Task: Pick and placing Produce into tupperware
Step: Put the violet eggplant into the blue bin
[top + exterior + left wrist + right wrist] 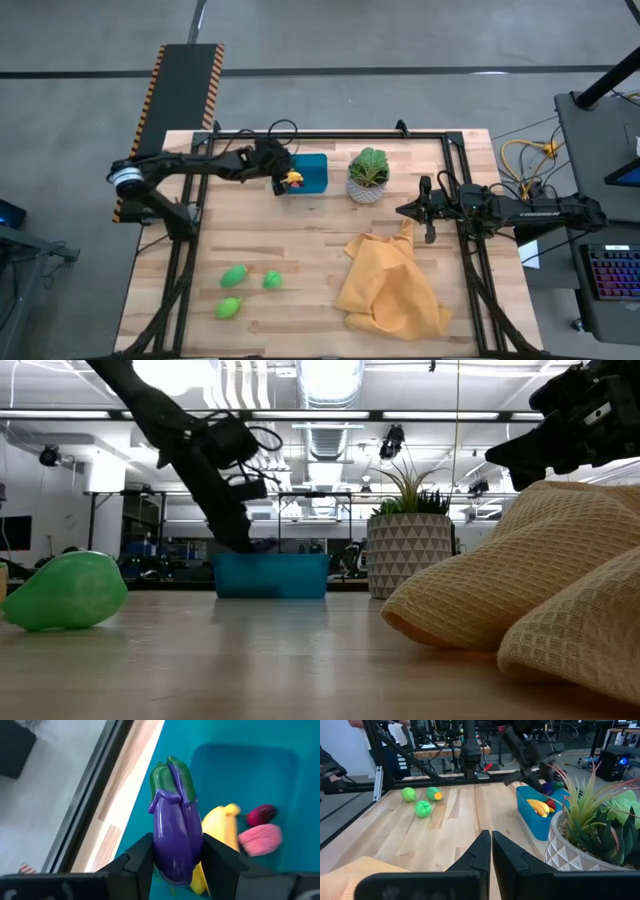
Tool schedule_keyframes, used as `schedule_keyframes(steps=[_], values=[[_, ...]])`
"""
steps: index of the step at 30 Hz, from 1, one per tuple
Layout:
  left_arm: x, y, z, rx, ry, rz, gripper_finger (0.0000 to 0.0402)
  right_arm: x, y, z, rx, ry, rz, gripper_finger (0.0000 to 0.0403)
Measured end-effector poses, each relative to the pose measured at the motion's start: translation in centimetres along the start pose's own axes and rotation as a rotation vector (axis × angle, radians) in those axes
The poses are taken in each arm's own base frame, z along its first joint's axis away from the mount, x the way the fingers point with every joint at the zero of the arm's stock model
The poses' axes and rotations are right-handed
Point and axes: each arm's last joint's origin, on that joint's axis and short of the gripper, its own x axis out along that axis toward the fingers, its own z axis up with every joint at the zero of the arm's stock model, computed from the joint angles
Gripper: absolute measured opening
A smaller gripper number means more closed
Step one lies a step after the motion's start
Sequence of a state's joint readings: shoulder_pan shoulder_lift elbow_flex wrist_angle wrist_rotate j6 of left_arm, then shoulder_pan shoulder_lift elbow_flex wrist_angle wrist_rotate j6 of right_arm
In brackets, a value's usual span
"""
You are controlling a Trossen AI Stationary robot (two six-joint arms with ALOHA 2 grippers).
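My left gripper (pixel 176 854) is over the near-left part of the teal tupperware (pixel 309 173), shut on a purple toy eggplant (pixel 173 832) with a green cap. Inside the tupperware (pixel 240 775) lie a yellow banana (pixel 220 827), a dark red piece (pixel 262 813) and a pink piece (pixel 260 839). Three green produce pieces (pixel 247 290) rest on the table's near-left area. My right gripper (pixel 491 851) is shut and touches nothing; it hovers right of the plant pot, above the yellow cloth's far edge. My left gripper pinches the purple eggplant between its two fingers (pixel 140 857), at the fat lower body (pixel 175 855). The fingers come from above and the table's left, slanting down. The eggplant is lifted clear above the tupperware's floor, its green-capped stem end (pixel 172 780) pointing away from the fingers.
A white patterned pot with a leafy plant (pixel 369 176) stands right beside the tupperware. A crumpled yellow cloth (pixel 390 283) covers the near-right table. A black frame (pixel 330 134) runs along the table's far and side edges. Bare wood lies in the table's middle.
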State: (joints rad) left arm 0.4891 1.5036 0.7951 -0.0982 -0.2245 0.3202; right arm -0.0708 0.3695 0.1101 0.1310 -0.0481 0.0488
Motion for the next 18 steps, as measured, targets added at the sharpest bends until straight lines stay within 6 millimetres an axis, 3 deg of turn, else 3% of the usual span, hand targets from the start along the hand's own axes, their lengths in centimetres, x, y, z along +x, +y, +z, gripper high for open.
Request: schedule_keyframes(steps=[7,18], values=[[1.4,0.1,-0.2,0.002,0.062,-0.008,0.0122,0.0,0.0,0.0,-0.002,0.0,0.001,0.0009],[1.5,0.1,-0.8,0.018,0.142,0.039,0.0125,0.0,0.0,0.0,-0.004,0.0,0.001,0.0009]])
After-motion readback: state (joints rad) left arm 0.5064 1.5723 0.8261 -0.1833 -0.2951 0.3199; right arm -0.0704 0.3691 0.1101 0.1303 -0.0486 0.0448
